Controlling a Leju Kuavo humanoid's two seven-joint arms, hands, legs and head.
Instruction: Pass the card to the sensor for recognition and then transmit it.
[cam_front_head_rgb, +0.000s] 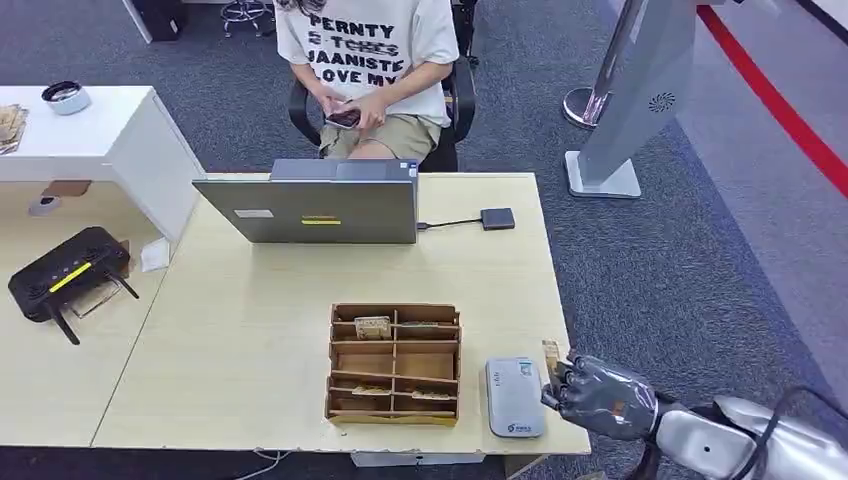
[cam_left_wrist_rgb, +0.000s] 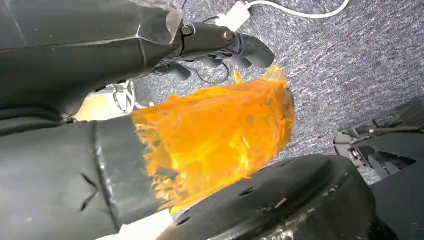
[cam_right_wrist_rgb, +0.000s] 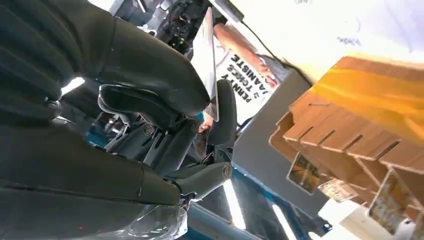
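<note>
Right hand (cam_front_head_rgb: 598, 392) at table's near right corner, fingers pinching card (cam_front_head_rgb: 550, 352) upright. Sensor (cam_front_head_rgb: 514, 396) just beside hand, toward the wooden organizer (cam_front_head_rgb: 394, 364). Laptop (cam_front_head_rgb: 320, 210) beyond. Left hand (cam_left_wrist_rgb: 220, 47): fingers open, holding nothing.

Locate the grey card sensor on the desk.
In the head view the sensor lies at the desk's near right corner, between the wooden organizer and the right hand.

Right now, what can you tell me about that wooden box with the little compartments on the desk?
The wooden organizer looks like thin brown plywood, split by dividers into two columns of shallow slots. It lies on the pale table, in front of the laptop, beside a grey card reader. A few slots hold cards. No hand touches it.
</note>
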